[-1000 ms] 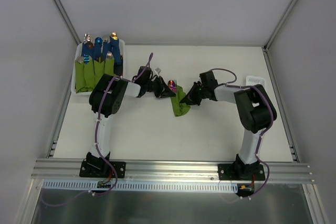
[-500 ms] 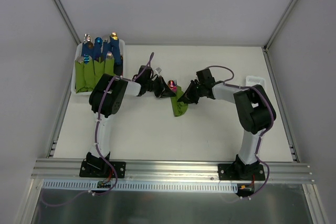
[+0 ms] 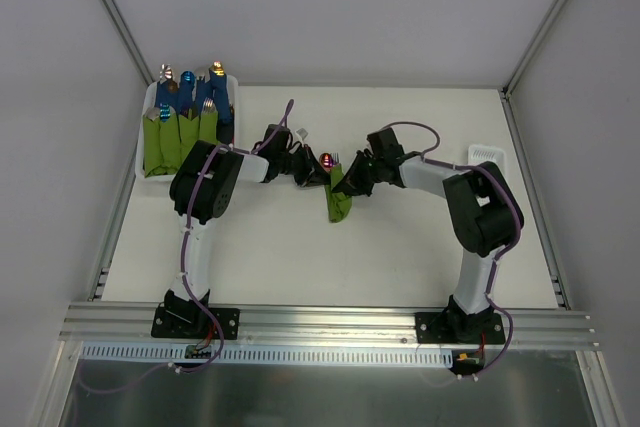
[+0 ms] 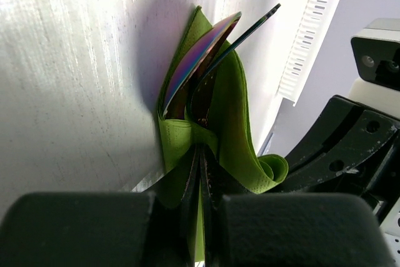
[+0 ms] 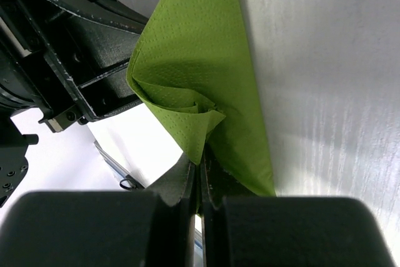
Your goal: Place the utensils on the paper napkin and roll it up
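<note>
Near mid-surface, top view: the left tool (image 3: 318, 175) and right tool (image 3: 347, 181) meet tip to tip at the paper napkin (image 3: 340, 207), a crumpled green strip on the surface (image 3: 300, 257). The utensils (image 3: 327, 159) show as a reddish spoon bowl and fork tines at its far end.
Left wrist view only: two shiny, iridescent utensil ends stand out of the napkin's fold, which wraps around them. A loose curl of paper sits beside the right arm's black body.
Right wrist view only: the napkin's dotted outer face and one folded-over corner. The utensils are almost hidden, just a glint at the top edge.
Left tool state: fingers together, clamped on the napkin's lower fold where the utensil handles go in.
Right tool state: pinched tight on the napkin's folded corner.
Napkin to tools: held between both, the left tool on its left side and the right tool on its right, the tools just beside each other.
Edges and room: a white bin (image 3: 143, 147) of green bundles (image 3: 180, 137) sits at the far left corner, well apart. A slotted white tray (image 3: 487, 154) lies near the right edge. Open surface shows between the napkin and the near rail (image 3: 330, 322).
</note>
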`<act>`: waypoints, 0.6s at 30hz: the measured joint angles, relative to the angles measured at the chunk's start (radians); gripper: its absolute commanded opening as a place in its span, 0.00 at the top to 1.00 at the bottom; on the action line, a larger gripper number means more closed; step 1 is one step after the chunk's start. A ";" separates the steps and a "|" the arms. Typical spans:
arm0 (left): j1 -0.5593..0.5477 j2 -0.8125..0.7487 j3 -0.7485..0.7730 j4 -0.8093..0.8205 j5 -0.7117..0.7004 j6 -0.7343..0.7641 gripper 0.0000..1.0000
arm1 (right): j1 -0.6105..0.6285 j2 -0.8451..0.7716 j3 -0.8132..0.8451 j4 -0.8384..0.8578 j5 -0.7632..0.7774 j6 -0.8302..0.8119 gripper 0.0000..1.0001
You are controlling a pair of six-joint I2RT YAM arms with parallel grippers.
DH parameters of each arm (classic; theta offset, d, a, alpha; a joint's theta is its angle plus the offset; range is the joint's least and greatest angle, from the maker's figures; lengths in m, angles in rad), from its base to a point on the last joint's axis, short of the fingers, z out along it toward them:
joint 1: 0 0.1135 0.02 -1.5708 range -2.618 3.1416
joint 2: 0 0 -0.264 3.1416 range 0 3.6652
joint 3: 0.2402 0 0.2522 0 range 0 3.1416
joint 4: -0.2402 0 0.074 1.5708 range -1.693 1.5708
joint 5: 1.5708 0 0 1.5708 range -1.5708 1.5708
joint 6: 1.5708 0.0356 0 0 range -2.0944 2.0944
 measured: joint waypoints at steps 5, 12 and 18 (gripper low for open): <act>-0.001 0.000 0.006 -0.014 0.000 0.010 1.00 | 0.011 0.000 0.016 -0.018 0.001 -0.001 1.00; -0.001 -0.001 0.009 -0.025 0.000 0.014 1.00 | 0.018 0.008 0.035 -0.040 0.003 -0.008 1.00; -0.001 -0.001 0.010 -0.026 0.000 0.015 1.00 | 0.027 0.034 0.041 -0.039 0.006 -0.013 1.00</act>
